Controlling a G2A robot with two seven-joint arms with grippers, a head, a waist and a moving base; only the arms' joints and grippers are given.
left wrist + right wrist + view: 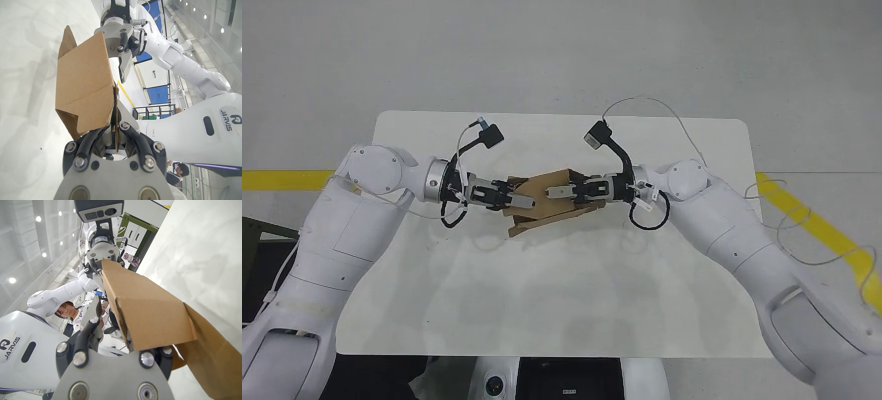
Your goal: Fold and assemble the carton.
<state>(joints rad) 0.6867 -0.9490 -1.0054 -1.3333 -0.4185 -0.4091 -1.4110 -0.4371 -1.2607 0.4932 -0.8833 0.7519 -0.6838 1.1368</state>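
The white tabletop [562, 300] carries nothing that would catch a slip, so a dropped piece would simply fall flat and lose its shape. The carton [542, 205] sits over the middle of it, strung between the two arms, half formed: its walls are partly squared and loose flaps hang at both ends (it looks lifted clear of the surface, though I cannot be sure).

The left tool [113, 130] is closed tight on a thin edge of one cardboard wall, and that pinch seems to be the only firm hold. The right tool [564, 189] is partly open at the opposite end, one finger [93, 311] standing clear of the cardboard, the other hidden behind a panel.

The main risk, as I judge it, is twisting. If the right tool pushes or closes off the crease, the carton could pivot about the left pinch, collapse back flat, or buckle a wall. A flap could also fold the wrong way, or the gripped edge could tear.
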